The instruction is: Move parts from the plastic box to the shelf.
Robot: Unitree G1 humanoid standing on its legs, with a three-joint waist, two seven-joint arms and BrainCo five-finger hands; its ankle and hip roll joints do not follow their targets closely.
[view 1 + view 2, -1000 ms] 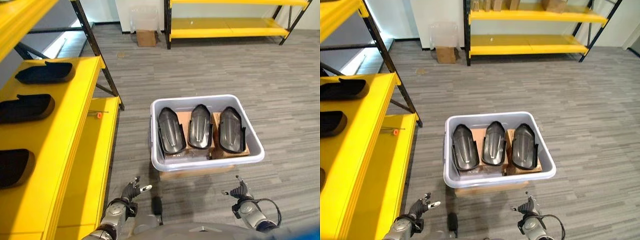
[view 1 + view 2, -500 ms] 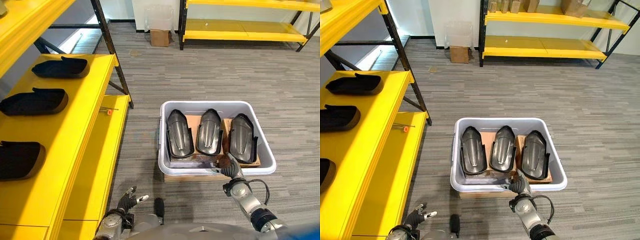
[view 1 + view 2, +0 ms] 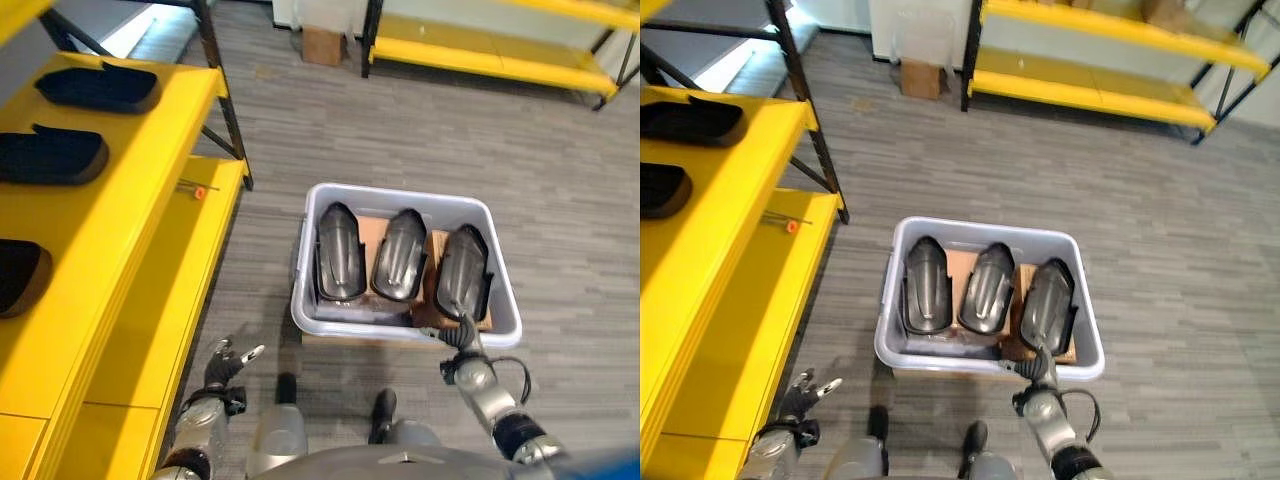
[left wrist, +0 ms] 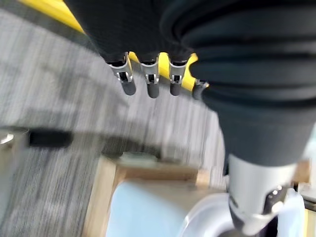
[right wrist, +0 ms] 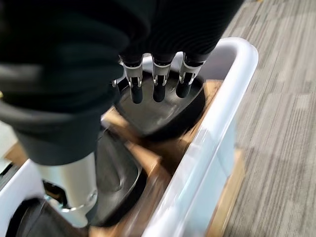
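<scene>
Yellow shelf [image 3: 130,200] on the left carries three dark parts [image 3: 55,155] on its upper level, and the left hand [image 3: 225,362] hangs low beside the shelf's lower level, fingers spread and relaxed, holding nothing. Centre of the floor: the grey plastic box [image 3: 400,325] holds three dark parts in a row, left [image 3: 340,250], middle [image 3: 400,255] and right [image 3: 463,270], resting on cardboard. The right hand [image 3: 462,335] sits at the box's near rim by the right part, fingers straight over it in the right wrist view, nothing grasped.
</scene>
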